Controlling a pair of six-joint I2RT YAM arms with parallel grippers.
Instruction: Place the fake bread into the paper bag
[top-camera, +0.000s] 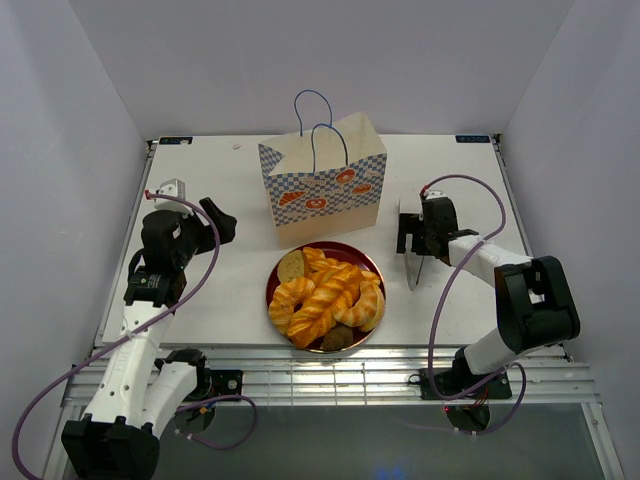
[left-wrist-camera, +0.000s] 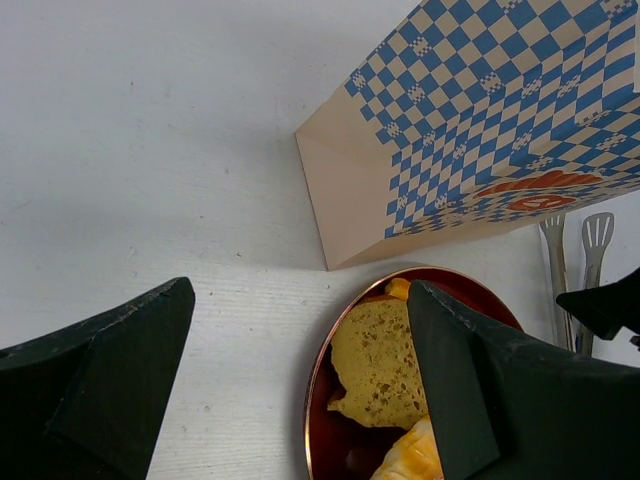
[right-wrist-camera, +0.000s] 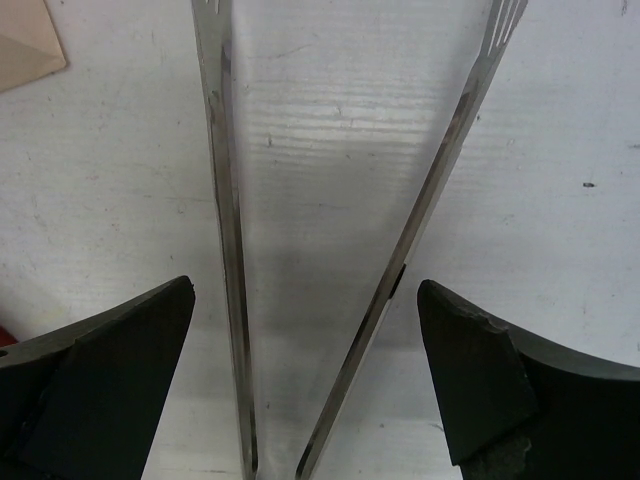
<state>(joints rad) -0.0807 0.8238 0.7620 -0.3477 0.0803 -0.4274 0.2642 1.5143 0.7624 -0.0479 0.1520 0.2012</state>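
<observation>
The fake bread (top-camera: 325, 295) is piled on a round red plate (top-camera: 374, 268): braided twists, croissant shapes and a round tan slice (left-wrist-camera: 380, 370). Just behind the plate stands the paper bag (top-camera: 323, 180), upright, with its blue handles up; its checkered side (left-wrist-camera: 480, 130) shows in the upper right of the left wrist view. My left gripper (top-camera: 215, 228) hovers left of the plate, open and empty (left-wrist-camera: 300, 290). My right gripper (top-camera: 418, 240) is right of the plate, open (right-wrist-camera: 305, 290), with its fingers either side of metal tongs (right-wrist-camera: 225, 250) lying on the table, not touching them.
The tongs (top-camera: 416, 270) lie on the white table (top-camera: 220, 290) between the plate and the right arm. The table's near edge meets a slatted metal strip (top-camera: 340, 380). Grey walls enclose the table on the left, back and right.
</observation>
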